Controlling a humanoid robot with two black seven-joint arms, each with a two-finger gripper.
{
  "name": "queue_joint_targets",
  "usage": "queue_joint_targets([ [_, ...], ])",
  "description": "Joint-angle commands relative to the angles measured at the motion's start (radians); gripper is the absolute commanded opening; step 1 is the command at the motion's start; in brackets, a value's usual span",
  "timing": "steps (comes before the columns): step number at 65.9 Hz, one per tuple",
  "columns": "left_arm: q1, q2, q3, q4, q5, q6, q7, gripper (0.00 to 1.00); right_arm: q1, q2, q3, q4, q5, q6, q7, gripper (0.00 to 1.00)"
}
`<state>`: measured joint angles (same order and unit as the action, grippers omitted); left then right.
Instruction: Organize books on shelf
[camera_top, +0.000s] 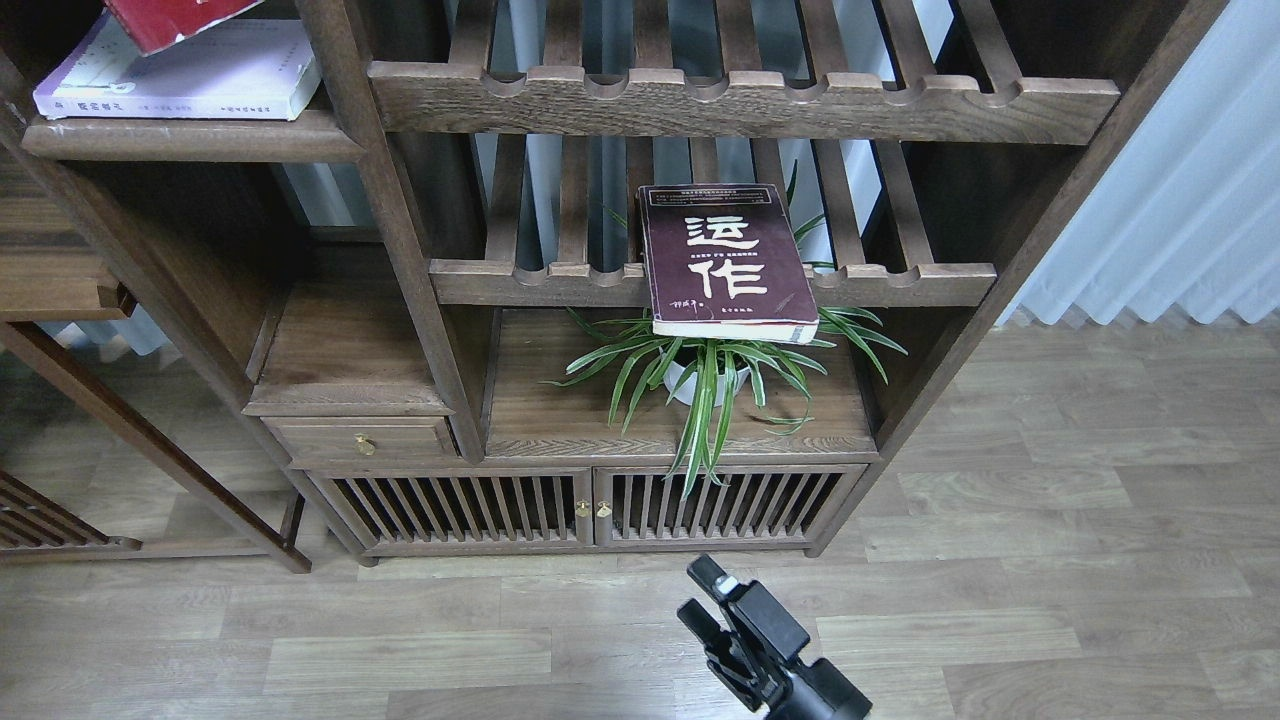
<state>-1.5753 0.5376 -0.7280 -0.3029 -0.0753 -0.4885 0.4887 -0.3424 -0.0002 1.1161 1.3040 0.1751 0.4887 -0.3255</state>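
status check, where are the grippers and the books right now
One gripper low over the floor, open, empty. Maroon book overhanging slatted rack above plant. White book, red book stacked on plank shelf.

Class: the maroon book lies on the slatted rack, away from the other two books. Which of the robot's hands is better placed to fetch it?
Probably the right: only one hand shows, low and right of centre, below the maroon book. The left is out of view.
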Motion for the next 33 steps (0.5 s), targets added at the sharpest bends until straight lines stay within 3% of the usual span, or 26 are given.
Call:
queue_joint_targets([
  [1,-0.051,-0.019,0.05,0.002,0.002,0.0,0.0,0.02,0.019,0.0,-0.002,0.0,0.001,0.0,0.0,0.99],
  [33,-0.127,-0.008,0.292,0.002,0.058,0.0,-0.004,0.02,0.066,-0.04,0.01,0.009,0.147,0.0,0.002,0.99],
])
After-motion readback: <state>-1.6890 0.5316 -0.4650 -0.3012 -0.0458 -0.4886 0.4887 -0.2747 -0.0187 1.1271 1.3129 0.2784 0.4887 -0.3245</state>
